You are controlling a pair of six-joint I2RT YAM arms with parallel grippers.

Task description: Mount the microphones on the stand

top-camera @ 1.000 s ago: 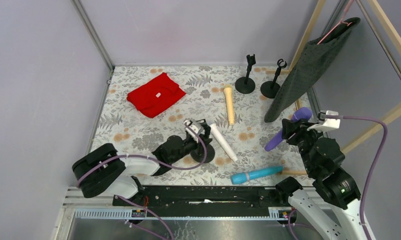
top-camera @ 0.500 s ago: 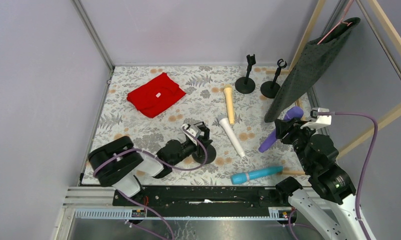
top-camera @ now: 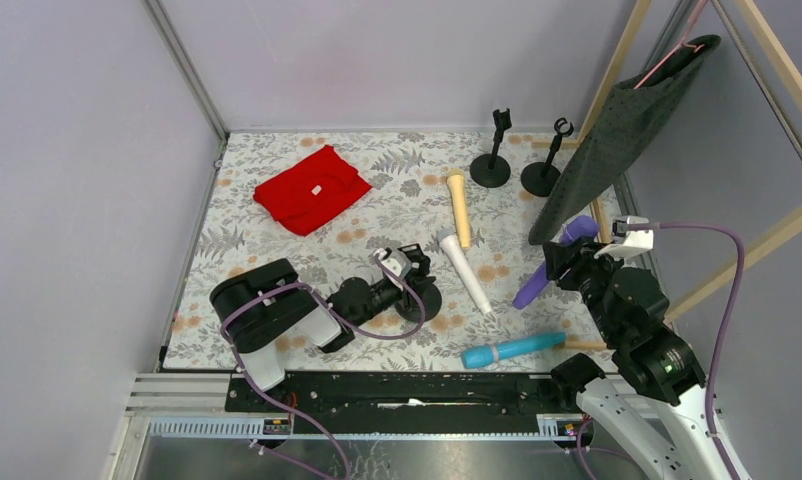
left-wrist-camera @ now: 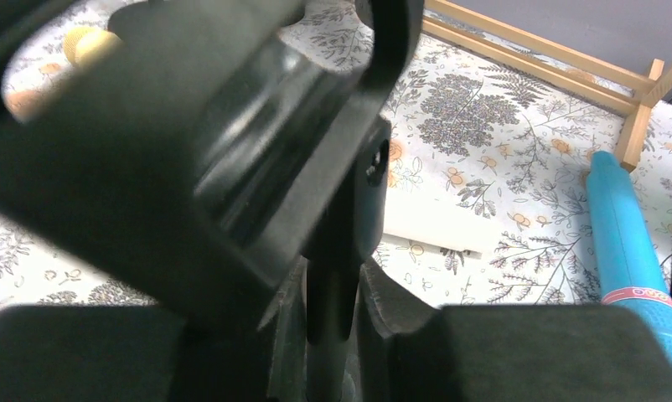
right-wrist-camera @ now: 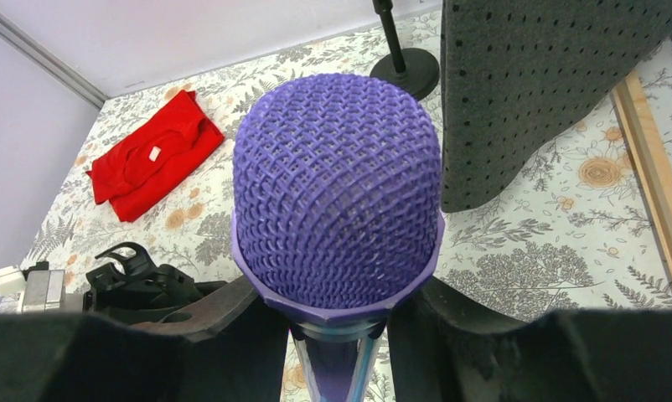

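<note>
The right gripper (right-wrist-camera: 337, 347) was clamped on the handle of the slim purple plastic microphone (right-wrist-camera: 337, 180), just below its rounded mesh head. Compared with a second before, that microphone had swung a little to the left. It was held tilted above the right edge of the floral tablecloth (top-camera: 277, 250), beside the hanging dark grey perforated cloth (top-camera: 617, 125).

The left gripper (left-wrist-camera: 328, 322) was closed on the post of a black round-based microphone stand (top-camera: 424, 303), whose clip filled the left wrist view. The left arm's shoulder had swung to the right, and the stand had crept slightly right with it.

The white plastic microphone (top-camera: 464, 271) lay just right of that stand. It was farther up the table than a second ago but had not shifted over the last half second. The cream-yellow microphone (top-camera: 458, 207), the light blue microphone (top-camera: 512, 348), a second black stand (top-camera: 491, 172), a third black stand (top-camera: 542, 178) and the red folded cloth (top-camera: 310, 188) had not moved.
</note>
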